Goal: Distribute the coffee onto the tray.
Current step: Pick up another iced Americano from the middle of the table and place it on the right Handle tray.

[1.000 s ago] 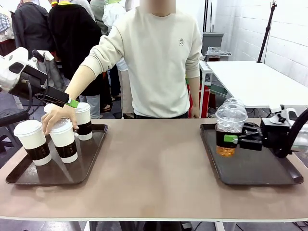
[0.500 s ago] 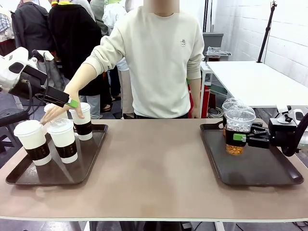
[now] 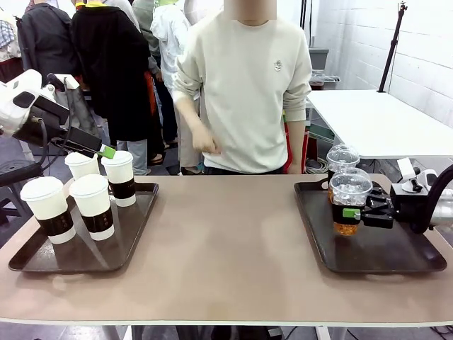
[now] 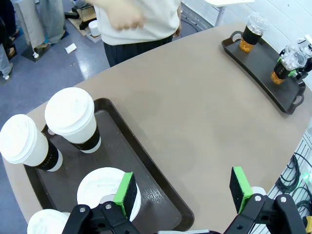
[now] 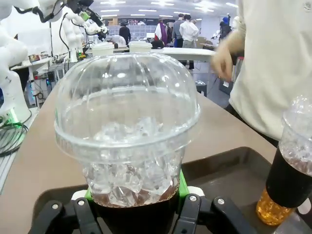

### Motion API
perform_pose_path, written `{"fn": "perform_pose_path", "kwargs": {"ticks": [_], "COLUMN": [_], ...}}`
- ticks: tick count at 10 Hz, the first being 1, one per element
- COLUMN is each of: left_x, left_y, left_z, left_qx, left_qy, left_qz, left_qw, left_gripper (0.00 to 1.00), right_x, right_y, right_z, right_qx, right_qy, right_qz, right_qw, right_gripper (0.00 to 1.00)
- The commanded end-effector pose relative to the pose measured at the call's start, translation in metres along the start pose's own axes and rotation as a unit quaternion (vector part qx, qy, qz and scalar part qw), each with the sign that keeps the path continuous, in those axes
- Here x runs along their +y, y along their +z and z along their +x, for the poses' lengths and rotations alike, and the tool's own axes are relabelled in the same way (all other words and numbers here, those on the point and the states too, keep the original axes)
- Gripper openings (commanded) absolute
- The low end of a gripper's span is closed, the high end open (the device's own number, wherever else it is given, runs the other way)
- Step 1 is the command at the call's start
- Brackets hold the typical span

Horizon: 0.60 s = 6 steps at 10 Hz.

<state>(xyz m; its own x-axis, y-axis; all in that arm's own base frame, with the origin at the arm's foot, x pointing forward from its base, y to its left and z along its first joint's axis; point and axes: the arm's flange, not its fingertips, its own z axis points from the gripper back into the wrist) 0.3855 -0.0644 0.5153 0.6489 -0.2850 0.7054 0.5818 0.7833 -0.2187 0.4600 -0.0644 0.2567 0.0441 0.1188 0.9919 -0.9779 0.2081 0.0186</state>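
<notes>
On the left tray four lidded paper cups were seen standing upright, with the left tool held wide open and empty above them, one lid directly under a pad. On the right tray the right tool was clamped sideways on an upright iced coffee, with a second iced cup just behind it.

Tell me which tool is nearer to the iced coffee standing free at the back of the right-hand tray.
The right tool. It grips the other iced cup right beside the free-standing iced coffee. The left tool hovers across the table, above the paper cups.
</notes>
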Motion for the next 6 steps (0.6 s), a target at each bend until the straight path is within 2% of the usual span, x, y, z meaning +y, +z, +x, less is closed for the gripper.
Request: {"fn": "perform_pose_path", "kwargs": {"ticks": [1,6], "left_x": [0.002,0.002], "left_y": [-0.001,-0.001], "left_z": [0.000,0.000], "left_qx": [-0.003,-0.003], "left_qy": [0.003,0.003], "left_qz": [-0.008,-0.008], "left_qw": [1.000,1.000], "left_gripper": [1.00,1.00], "right_x": [-0.006,-0.014], "right_y": [0.001,0.001], "right_z": [-0.006,-0.019], "right_qx": [-0.010,-0.033], "right_qy": [0.025,0.020], "right_qz": [0.003,-0.003], "right_qw": [1.000,0.999], "right_gripper": [0.64,0.64]}}
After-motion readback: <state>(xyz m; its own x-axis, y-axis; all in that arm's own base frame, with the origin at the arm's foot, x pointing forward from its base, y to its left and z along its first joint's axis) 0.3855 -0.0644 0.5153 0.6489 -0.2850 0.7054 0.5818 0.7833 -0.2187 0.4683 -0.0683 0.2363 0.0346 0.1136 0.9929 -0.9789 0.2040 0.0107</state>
